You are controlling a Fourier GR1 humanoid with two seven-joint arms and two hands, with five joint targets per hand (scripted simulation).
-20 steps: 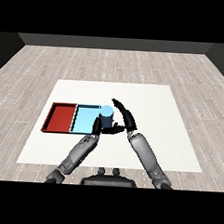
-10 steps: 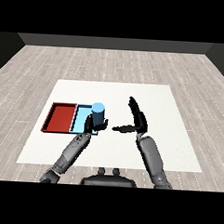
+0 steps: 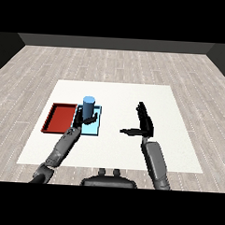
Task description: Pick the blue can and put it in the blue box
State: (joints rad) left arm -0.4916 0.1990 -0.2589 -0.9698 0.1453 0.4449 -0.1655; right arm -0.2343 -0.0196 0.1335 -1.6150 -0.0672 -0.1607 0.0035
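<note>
This looks like a bare test room or lab set up for a robot, not a home or shop. A plain white desk (image 3: 178, 136) fills the middle, and everything else sits relative to it. All round the desk runs a floor (image 3: 135, 64) of pale grey wood-look planks, with no furniture standing on it. Beyond the far edge of the desk the floor ends at a dark wall (image 3: 116, 44). On the left part of the desk lie a red tray (image 3: 52, 116) and a light blue tray (image 3: 95, 130) side by side, touching. Two grey forearms reach over the desk's near edge.
</note>
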